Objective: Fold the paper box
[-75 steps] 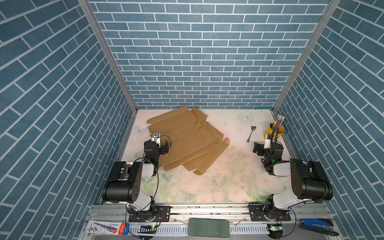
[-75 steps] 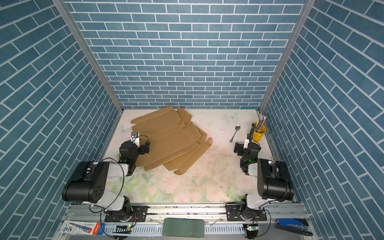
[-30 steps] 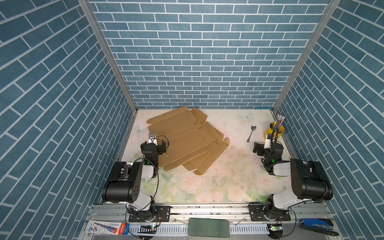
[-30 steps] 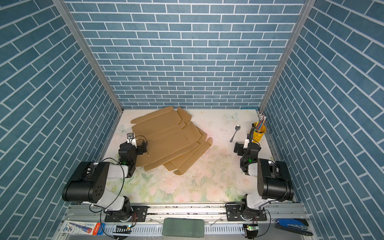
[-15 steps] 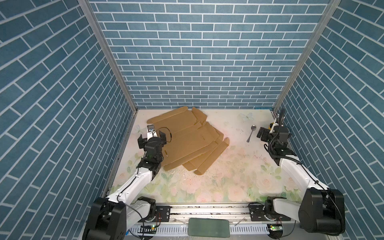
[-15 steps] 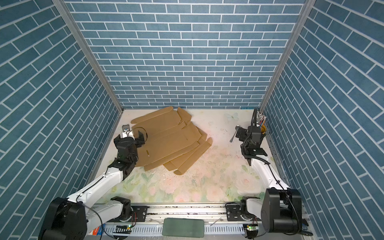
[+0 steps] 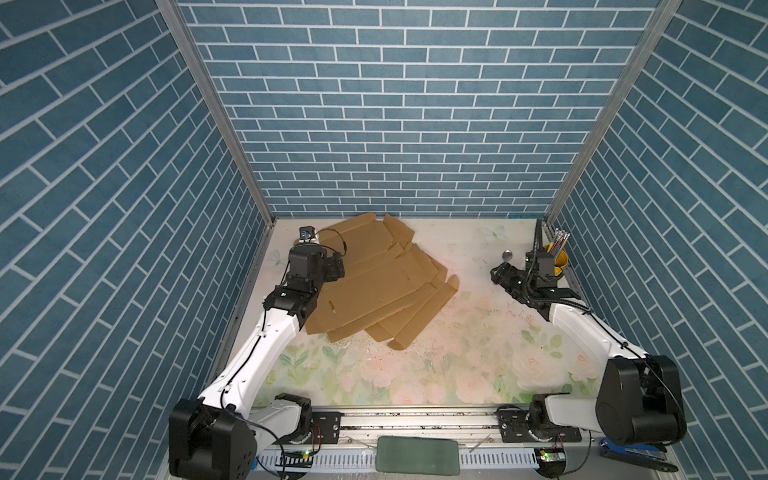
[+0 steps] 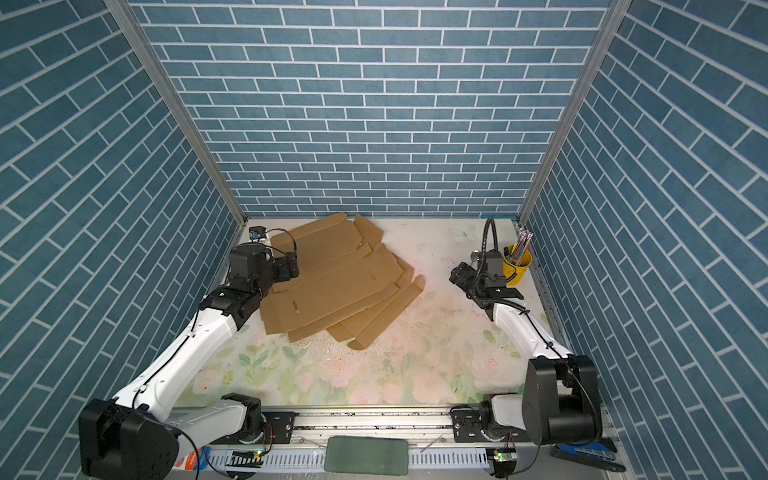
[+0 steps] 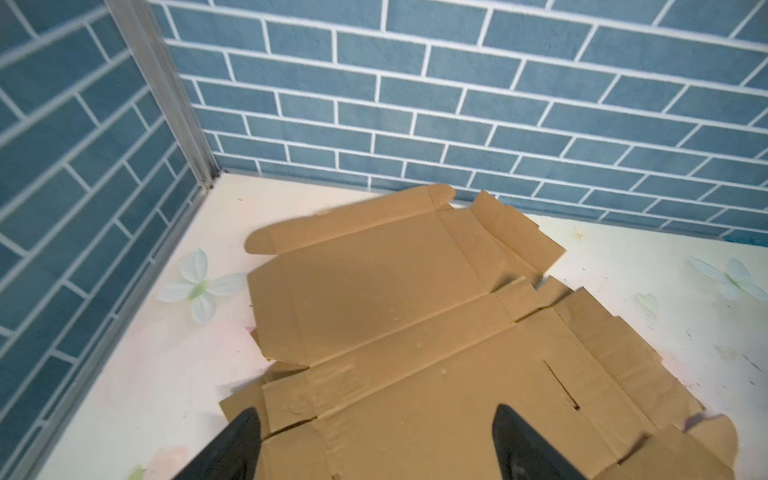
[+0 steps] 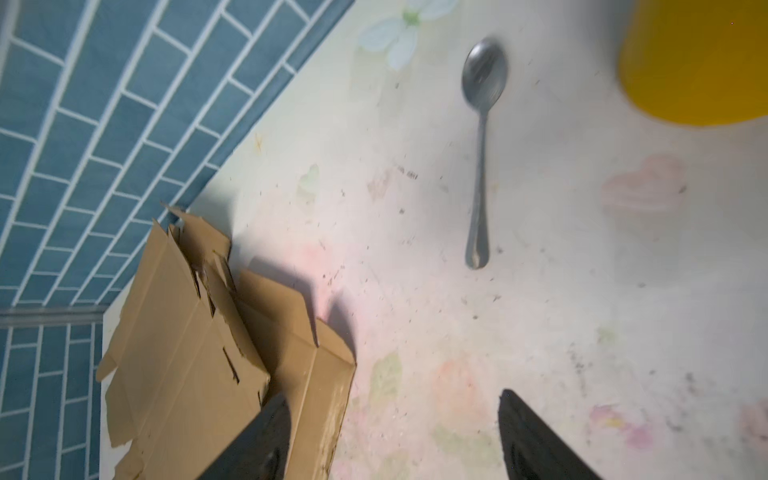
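Top view: cup (image 8: 519,270) w/ pencils (image 8: 523,245); wrist views: L gripper (image 9: 376,409), R gripper (image 10: 394,395) wide, empty.

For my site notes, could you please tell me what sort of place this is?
Probably a robot test cell: blue brick-patterned wall panels, two white robot arms on a metal rail, and a floral-printed tabletop bearing flat brown cardboard box blanks.

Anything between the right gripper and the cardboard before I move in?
Nothing: in both top views only bare floral tabletop separates the right gripper from the flattened cardboard box. The spoon lies farther back, off that line.
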